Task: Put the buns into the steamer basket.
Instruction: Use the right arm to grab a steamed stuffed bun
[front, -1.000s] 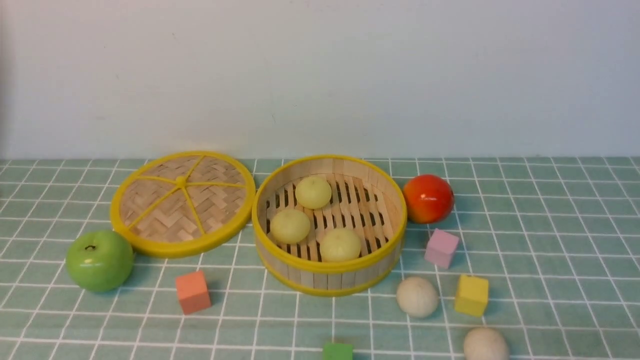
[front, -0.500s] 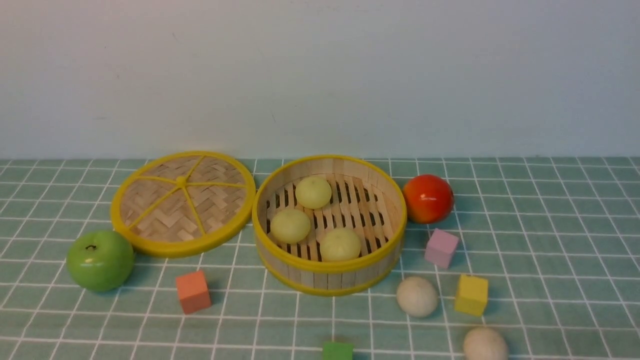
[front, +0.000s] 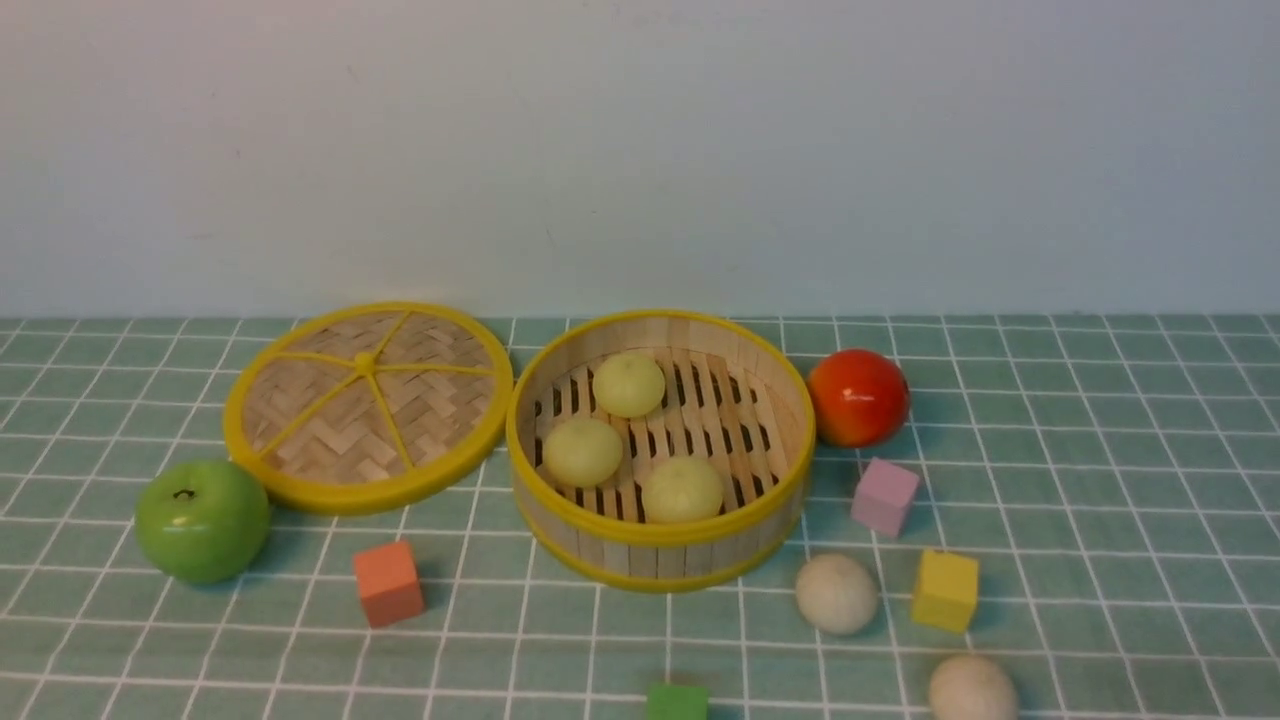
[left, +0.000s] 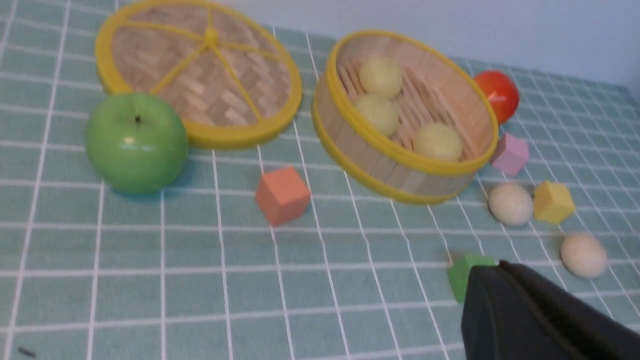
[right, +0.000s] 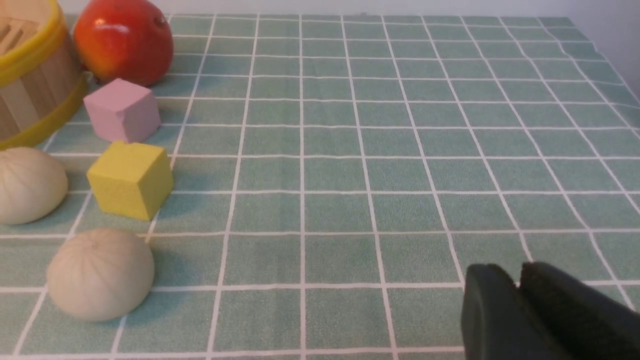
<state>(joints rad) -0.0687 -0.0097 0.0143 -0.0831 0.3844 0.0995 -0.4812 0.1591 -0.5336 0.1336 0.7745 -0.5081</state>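
Noting three buns (front: 628, 384) in basket (front: 660, 548), two loose on table (front: 1100, 500) beside yellow cube (front: 944, 590); left hand (left: 492, 267) pressed together, right hand (right: 517, 272) gap unclear. Possibly rolling a bun away or snagging cube during pickup.

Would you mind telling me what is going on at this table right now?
The robot is filling the round bamboo steamer basket with yellow rims. Three pale yellow-green round buns lie inside it; two off-white round buns sit on the green tiled cloth near its right side. Neither arm holds anything: the left gripper is shut, and the right gripper is empty too.
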